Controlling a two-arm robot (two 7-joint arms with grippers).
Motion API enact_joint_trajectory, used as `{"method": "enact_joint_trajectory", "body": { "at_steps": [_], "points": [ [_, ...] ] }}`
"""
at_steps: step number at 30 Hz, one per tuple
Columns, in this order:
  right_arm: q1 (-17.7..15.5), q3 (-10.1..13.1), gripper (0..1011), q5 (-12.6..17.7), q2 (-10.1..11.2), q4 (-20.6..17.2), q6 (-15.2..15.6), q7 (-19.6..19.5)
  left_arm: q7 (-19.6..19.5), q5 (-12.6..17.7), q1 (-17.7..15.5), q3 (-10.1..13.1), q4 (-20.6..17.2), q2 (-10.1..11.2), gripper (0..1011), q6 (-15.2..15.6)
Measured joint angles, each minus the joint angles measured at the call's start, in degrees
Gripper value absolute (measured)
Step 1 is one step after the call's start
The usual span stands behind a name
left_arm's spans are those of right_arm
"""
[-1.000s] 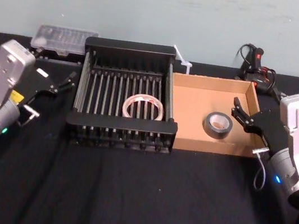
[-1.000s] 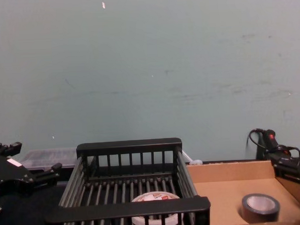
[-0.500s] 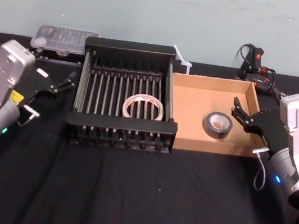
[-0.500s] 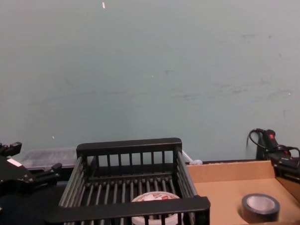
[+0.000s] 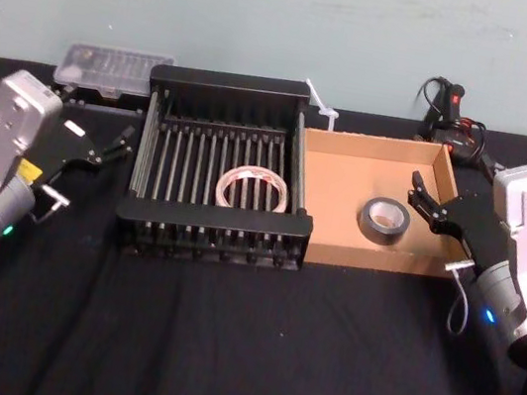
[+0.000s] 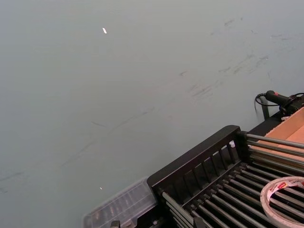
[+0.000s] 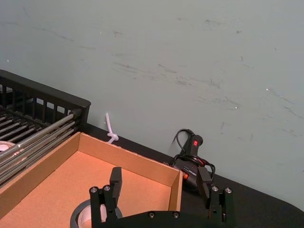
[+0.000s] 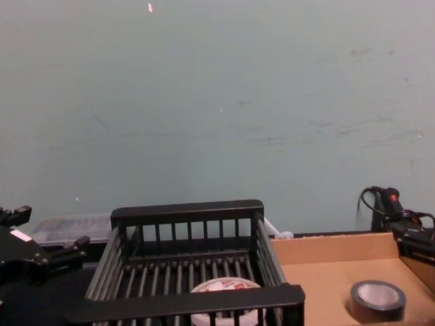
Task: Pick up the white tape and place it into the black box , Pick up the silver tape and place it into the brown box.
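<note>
Inside the black slatted crate (image 5: 230, 82) lies the white tape roll (image 5: 254, 190), the dark silver roll (image 5: 383, 221) inside the tan cardboard tray (image 5: 346, 186); left gripper (image 5: 109, 146) and right gripper (image 5: 420, 199) flank them, jaws wide and empty, with seemingly only withdrawal left.

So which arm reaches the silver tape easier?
Probably right: the right end effector, open, is by the brown box, near the silver tape. The left end effector sits past the black box.
</note>
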Motion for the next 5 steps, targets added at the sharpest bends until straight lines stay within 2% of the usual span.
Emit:
{"method": "enact_joint_trajectory", "body": {
  "at_steps": [5],
  "points": [
    [0.00,0.00,1002,0.00,0.00,0.01,0.00,0.00,0.00,0.00,0.00,0.00,0.00,0.00,1001,0.00]
  ]
}}
